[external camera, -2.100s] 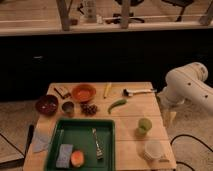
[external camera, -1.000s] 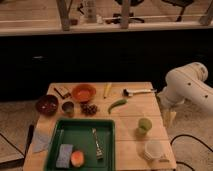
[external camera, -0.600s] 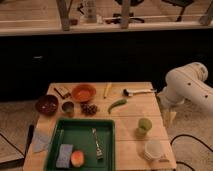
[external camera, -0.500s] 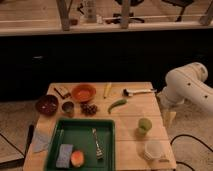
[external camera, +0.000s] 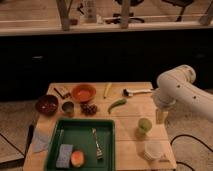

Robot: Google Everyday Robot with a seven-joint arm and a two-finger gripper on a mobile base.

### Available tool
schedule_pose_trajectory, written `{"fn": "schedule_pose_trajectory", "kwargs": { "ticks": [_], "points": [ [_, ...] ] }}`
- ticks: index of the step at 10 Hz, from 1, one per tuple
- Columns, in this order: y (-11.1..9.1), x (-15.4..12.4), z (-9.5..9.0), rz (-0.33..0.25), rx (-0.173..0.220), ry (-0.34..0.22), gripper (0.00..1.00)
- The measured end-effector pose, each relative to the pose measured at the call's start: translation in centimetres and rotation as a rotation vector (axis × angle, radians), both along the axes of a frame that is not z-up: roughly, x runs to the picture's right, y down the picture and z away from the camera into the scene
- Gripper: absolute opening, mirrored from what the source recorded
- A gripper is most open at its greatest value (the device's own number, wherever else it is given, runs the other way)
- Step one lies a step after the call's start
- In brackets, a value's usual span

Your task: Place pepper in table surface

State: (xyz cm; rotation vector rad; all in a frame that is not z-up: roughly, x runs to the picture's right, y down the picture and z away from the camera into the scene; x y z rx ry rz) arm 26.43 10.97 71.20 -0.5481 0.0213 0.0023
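The green chili pepper [external camera: 117, 104] lies on the light wooden table surface [external camera: 131, 116], behind the tray and right of centre. My white arm [external camera: 181, 91] reaches in from the right. My gripper [external camera: 160, 115] hangs down over the table's right edge, two to three hand's widths to the right of the pepper and apart from it. Nothing shows in the gripper.
A thin yellow stick [external camera: 106, 90], an orange bowl [external camera: 83, 92], grapes [external camera: 89, 108], a small cup [external camera: 68, 107] and a dark red bowl [external camera: 46, 105] are at the back. A dark green tray [external camera: 110, 145] holds a fork, sponge and fruit. A light green cup [external camera: 144, 125] and a white container [external camera: 153, 150] stand at the right.
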Motion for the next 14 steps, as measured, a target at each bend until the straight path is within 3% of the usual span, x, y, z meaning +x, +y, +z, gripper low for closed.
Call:
{"fn": "schedule_pose_trajectory", "kwargs": {
  "ticks": [3,14],
  "points": [
    [-0.8,-2.3,1.6,-0.017,0.008,-0.021,0.8],
    [-3.8,-6.6,5.9,-0.071,0.026,-0.111,0.8]
  ]
}}
